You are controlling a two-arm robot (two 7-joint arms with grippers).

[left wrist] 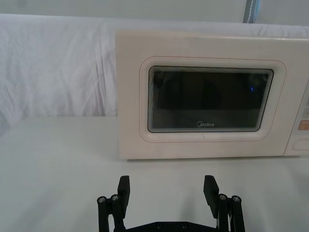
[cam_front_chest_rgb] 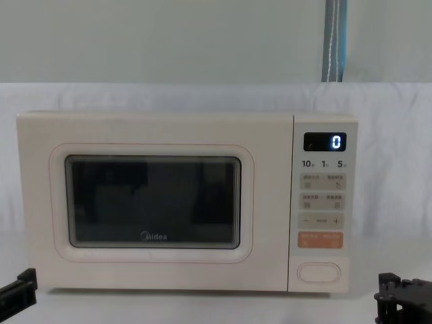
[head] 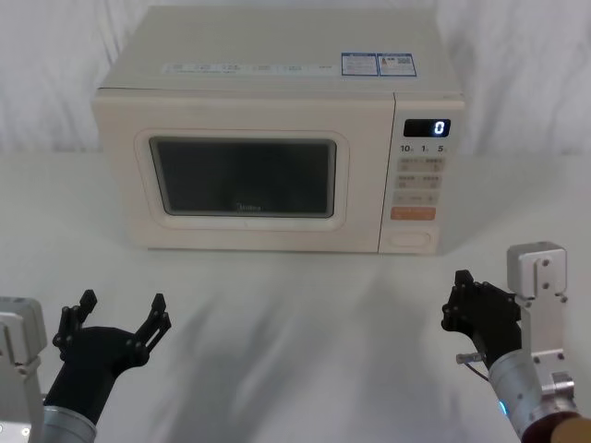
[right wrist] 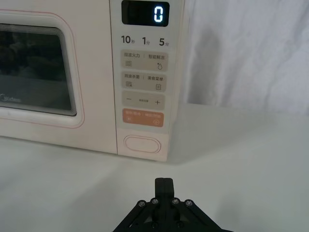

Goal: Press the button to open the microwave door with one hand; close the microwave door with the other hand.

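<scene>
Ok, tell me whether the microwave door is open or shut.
Shut. The microwave door sits flush with the control panel in the chest view, with no gap along its edge.

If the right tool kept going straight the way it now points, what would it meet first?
Probably the button: the shut right tool lines up just beside it, low on the microwave control panel, with bare table between. Exact contact point is uncertain.

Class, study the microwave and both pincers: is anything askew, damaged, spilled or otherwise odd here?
Nothing stands out. The microwave sits square on the table, its door shut flush, the button intact. The left pincer hangs open before the door; the right pincer, shut, faces the button.
</scene>
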